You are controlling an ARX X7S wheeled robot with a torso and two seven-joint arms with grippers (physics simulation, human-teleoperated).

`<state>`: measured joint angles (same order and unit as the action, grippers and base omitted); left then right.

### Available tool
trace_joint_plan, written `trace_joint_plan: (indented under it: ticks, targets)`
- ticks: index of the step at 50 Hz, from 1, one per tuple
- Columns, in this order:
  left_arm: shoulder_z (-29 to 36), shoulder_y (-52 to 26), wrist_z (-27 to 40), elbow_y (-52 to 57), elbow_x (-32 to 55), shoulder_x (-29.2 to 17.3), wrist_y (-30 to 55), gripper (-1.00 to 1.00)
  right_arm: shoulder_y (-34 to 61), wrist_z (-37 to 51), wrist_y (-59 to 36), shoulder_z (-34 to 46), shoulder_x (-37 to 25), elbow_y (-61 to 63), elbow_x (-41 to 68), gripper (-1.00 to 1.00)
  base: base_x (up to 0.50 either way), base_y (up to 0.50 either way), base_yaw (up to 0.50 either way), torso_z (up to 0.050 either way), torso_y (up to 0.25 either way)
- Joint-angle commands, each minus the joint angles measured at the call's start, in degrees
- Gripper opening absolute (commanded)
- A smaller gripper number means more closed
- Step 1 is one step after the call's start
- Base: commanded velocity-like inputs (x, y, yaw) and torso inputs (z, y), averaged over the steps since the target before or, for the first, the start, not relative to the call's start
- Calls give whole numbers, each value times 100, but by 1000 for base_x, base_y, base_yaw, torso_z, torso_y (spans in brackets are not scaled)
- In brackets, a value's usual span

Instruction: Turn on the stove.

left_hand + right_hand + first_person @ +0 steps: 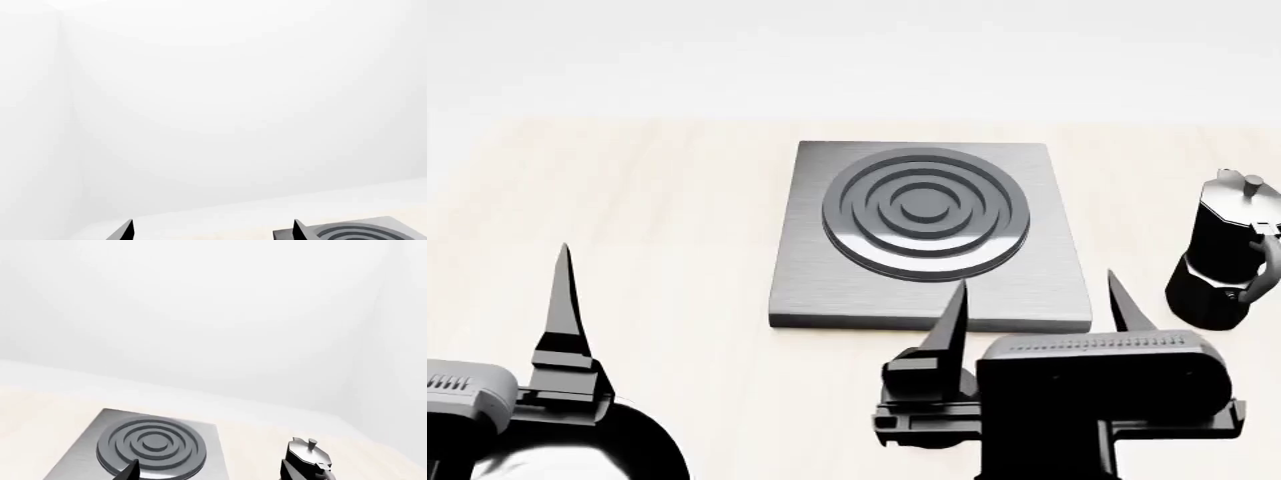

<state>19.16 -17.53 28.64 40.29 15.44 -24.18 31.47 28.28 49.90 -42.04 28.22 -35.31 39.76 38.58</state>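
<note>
The stove (814,270) is a square brushed-grey slab with a dark ringed burner (924,212), lying mid-table in the head view. Its black knob shows in the head view at its near side, partly hidden behind my right gripper. My right gripper (1037,305) is open and empty, hovering just in front of the stove's near right edge, its fingertips overlapping that edge. In the right wrist view the gripper (208,472) has its tips wide apart, with the stove (80,450) behind the left tip. My left gripper (212,231) is open and empty, left of the stove (393,225). Only one of its fingers (565,300) shows in the head view.
A black moka pot (1228,255) stands right of the stove, close to my right gripper; it also shows in the right wrist view (307,455). The pale wooden table (667,210) meets a white wall at the back.
</note>
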Motion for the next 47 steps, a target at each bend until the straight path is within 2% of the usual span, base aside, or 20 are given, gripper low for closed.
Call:
trace_joint_plan:
  ticks: [1,47]
  targets:
    - [10,-9,11,-23,7,-6,-9,100,87,50,-111,75,-39,208,-29,100,0,0,0,0,0]
    - [9,-41,106,107,77,-45,90,100,522,361,-716,192,-134,1074,180,100,0,0,0,0,0]
